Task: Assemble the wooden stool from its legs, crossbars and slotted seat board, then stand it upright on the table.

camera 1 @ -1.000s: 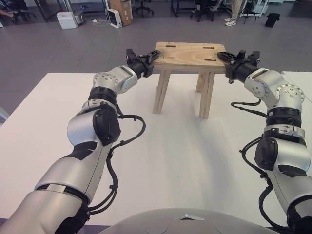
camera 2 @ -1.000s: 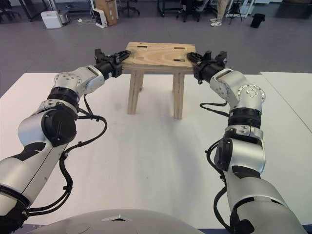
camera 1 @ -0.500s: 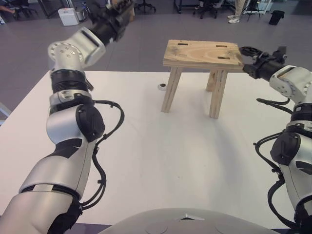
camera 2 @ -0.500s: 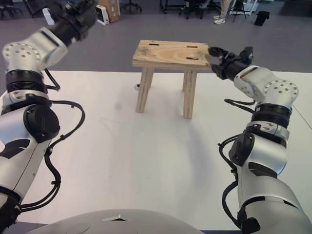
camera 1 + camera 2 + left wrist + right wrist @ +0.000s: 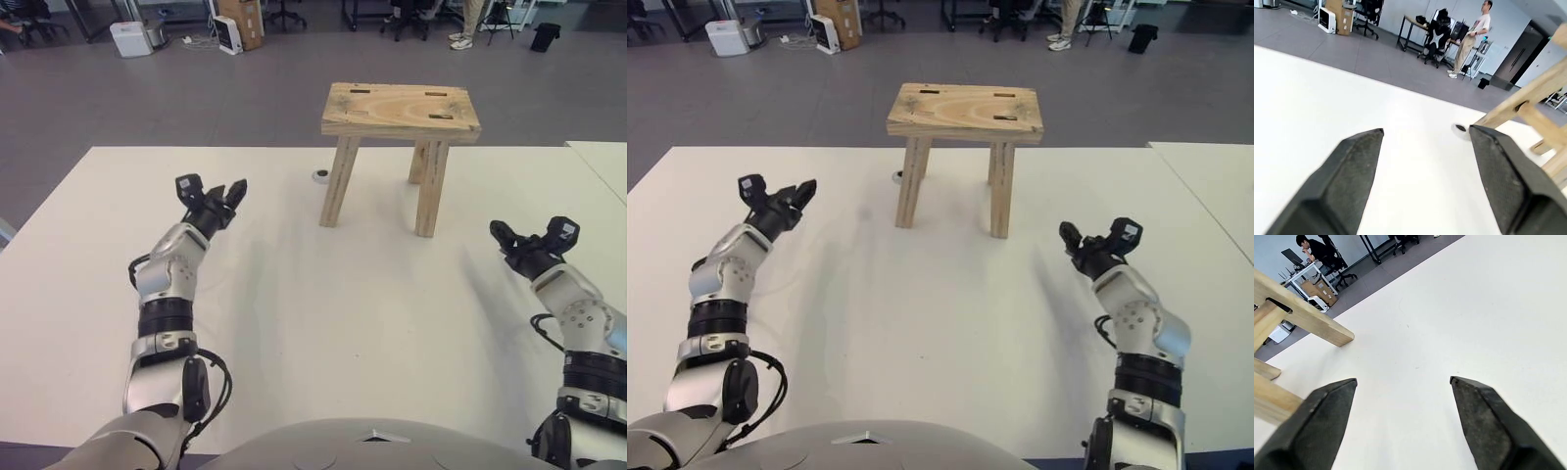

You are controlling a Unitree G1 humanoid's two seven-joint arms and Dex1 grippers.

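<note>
1. Both arms have drawn back from the stool. A second ago each gripper sat at one end of the seat board; now both are low over the table, nearer the robot.
2. The pale wooden stool with slotted seat board (image 5: 400, 106) stands upright on the broad white table (image 5: 343, 323). Its legs are splayed under the seat, and a crossbar shows between them in the wrist views.
3. No loose stool parts are seen, so the assembly and the standing-up both look finished. Nothing appears left to do beyond parking the arms.
4. The black two-fingered left gripper (image 5: 213, 186) has its fingers spread wide and grips nothing. The stool stands ahead of it and to its right, well apart.
5. A small white round disc (image 5: 321, 175) lies on the table between this gripper and the stool's nearest leg, close to the leg.
6. The black two-fingered right gripper (image 5: 530, 233) is likewise spread wide and empty. The stool is ahead of it and to its left, well apart.
7. Both forearms reach forward just above the tabletop, one on each side, with the fingers pointing away from the robot.
</note>
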